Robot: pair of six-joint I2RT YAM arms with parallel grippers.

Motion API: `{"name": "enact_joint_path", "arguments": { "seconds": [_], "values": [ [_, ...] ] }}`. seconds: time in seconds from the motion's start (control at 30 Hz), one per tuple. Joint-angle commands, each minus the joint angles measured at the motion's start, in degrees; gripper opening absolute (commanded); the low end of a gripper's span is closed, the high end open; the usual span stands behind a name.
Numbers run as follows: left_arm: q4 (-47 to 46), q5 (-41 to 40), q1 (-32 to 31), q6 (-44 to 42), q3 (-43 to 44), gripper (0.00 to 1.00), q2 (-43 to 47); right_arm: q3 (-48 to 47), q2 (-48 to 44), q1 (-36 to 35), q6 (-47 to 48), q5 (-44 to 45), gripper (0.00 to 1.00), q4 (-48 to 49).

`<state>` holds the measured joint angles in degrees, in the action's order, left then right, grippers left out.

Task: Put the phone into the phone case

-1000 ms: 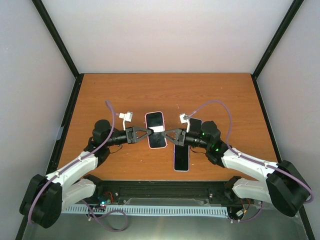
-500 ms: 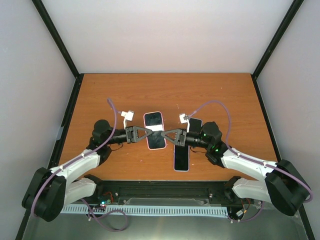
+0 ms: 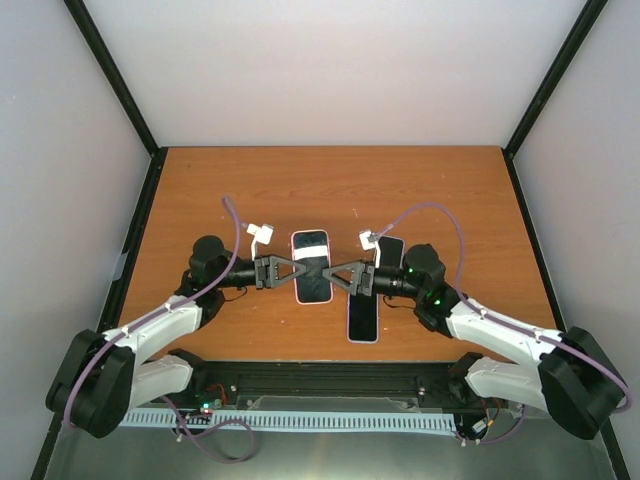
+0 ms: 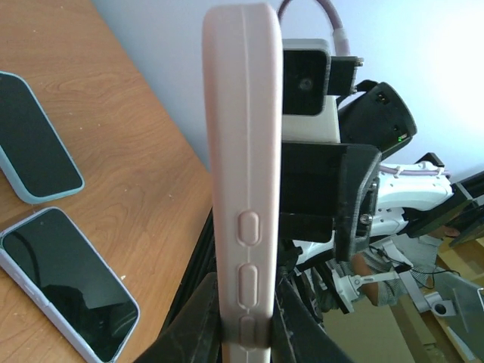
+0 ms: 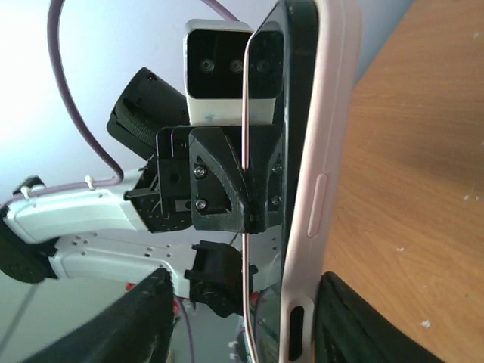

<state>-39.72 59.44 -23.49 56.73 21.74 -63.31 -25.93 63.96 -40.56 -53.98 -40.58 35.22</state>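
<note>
A pink phone case (image 3: 311,266) with a black phone (image 3: 311,250) lying inside its rim is held level over the middle of the table. My left gripper (image 3: 296,272) is shut on the case's left long edge; in the left wrist view (image 4: 242,295) both fingers pinch the pink side with its buttons (image 4: 249,227). My right gripper (image 3: 337,276) is at the case's right edge with its jaws wide apart. In the right wrist view (image 5: 253,318) the case (image 5: 321,204) stands against one finger (image 5: 355,318), and the other finger is well clear.
A phone in a pale lilac case (image 3: 362,318) lies face up at the near middle, also in the left wrist view (image 4: 68,280). A phone in a teal case (image 3: 390,250) (image 4: 38,151) lies behind the right gripper. The table's top is well below.
The pink case and phone have shifted slightly nearer and turned straighter. The left gripper has moved right with it, and the right gripper has opened at the case's right edge.
</note>
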Motion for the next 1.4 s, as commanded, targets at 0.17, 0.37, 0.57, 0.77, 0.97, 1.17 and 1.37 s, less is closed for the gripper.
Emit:
{"name": "enact_joint_path", "arguments": {
  "seconds": [0.17,0.37,0.57,0.77,0.97,1.17,1.37],
  "values": [
    [8.65,6.00,0.07,-10.40,6.22,0.00,2.15,-5.65,-8.61,-0.14,8.22,5.48,0.69,-17.14],
    [10.02,10.39,-1.05,-11.57,7.68,0.00,2.85,-10.11,-9.24,-0.05,11.20,6.20,0.83,-23.13],
    [13.24,11.18,-3.17,-14.42,9.18,0.00,3.27,-13.16,-6.67,0.04,11.78,3.68,0.80,-23.98],
    [15.55,11.48,-3.22,-16.61,9.55,0.00,2.91,-13.27,-7.90,0.04,11.43,5.59,0.64,-23.82],
    [20.73,10.35,-3.19,-20.24,10.50,0.00,2.62,-12.37,-10.35,0.28,12.20,7.84,0.41,-24.39],
    [28.24,6.44,-3.23,-24.35,11.72,0.00,1.55,-11.71,-11.68,0.39,13.39,9.61,0.08,-24.50],
    [30.82,4.63,-3.23,-25.08,12.37,0.00,0.29,-10.98,-12.14,0.40,15.13,11.04,0.03,-25.11]
  ]
}}
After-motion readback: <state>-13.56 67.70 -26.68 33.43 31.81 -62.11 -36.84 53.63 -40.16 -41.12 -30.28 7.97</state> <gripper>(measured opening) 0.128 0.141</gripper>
